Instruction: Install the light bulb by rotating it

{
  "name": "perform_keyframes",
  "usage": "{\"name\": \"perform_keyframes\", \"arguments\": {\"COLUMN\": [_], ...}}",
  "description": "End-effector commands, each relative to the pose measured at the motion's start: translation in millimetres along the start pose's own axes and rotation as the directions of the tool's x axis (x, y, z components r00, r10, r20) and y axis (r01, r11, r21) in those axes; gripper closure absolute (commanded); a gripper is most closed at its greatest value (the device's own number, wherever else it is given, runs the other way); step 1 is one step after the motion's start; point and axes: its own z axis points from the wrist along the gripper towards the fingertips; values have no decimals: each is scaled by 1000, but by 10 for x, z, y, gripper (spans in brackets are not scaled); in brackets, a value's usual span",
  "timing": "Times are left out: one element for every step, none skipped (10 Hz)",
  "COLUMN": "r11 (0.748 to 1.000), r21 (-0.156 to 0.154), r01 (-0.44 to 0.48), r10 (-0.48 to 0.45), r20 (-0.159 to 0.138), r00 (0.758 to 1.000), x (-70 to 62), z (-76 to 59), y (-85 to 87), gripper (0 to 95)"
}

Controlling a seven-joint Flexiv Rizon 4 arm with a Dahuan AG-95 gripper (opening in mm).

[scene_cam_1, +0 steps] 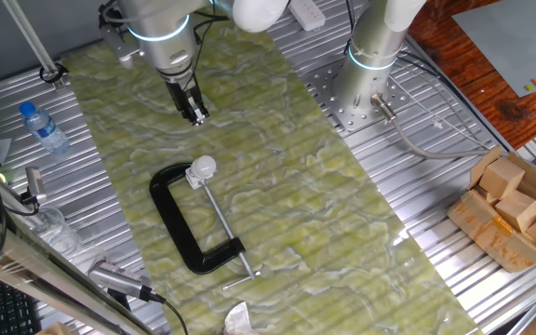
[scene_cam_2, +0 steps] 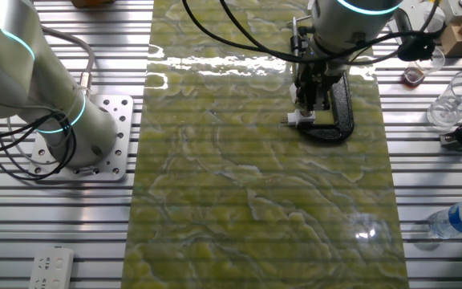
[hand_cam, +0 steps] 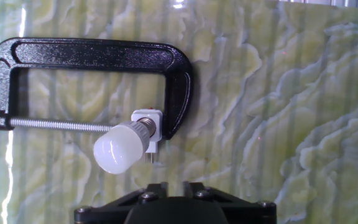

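Note:
The light bulb (hand_cam: 120, 147), a small matte white globe, sits tilted in a white socket (hand_cam: 149, 122). A black C-clamp (hand_cam: 92, 53) lying flat on the green marbled mat holds the socket. In one fixed view the bulb (scene_cam_1: 202, 167) shows at the clamp's (scene_cam_1: 170, 219) upper end. My gripper (scene_cam_1: 194, 114) hangs above the mat, apart from the bulb and touching nothing. Its two fingertips (hand_cam: 157, 186) peek in at the bottom of the hand view with a narrow gap and nothing between them. In the other fixed view my gripper (scene_cam_2: 311, 98) hides the bulb.
A second robot's base (scene_cam_1: 366, 79) stands at the mat's edge. A water bottle (scene_cam_1: 43, 127) lies on the ribbed metal table, and a cardboard box of wooden blocks (scene_cam_1: 510, 209) sits to the right. Cables trail around both arms.

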Motion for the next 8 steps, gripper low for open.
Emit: {"name": "perform_keyframes", "arguments": {"r11": [1000,1000,1000,1000,999,998,996,992], "r21": [1,4,15,19,34,59,67,86], "r01": [8,9,4,-3,-4,22,56,97], "r10": [-8,-9,-5,3,4,-24,-57,-98], "r20": [9,20,19,17,18,38,20,2], "r00": [1000,1000,1000,1000,1000,999,998,995], "x": [-6,-6,-6,-6,-6,-6,-6,-6], "z": [-4,-4,-3,-3,-3,-3,-3,-3], "y": [1,1,0,0,0,0,0,0], "gripper": [950,950,950,950,950,950,950,950]}}
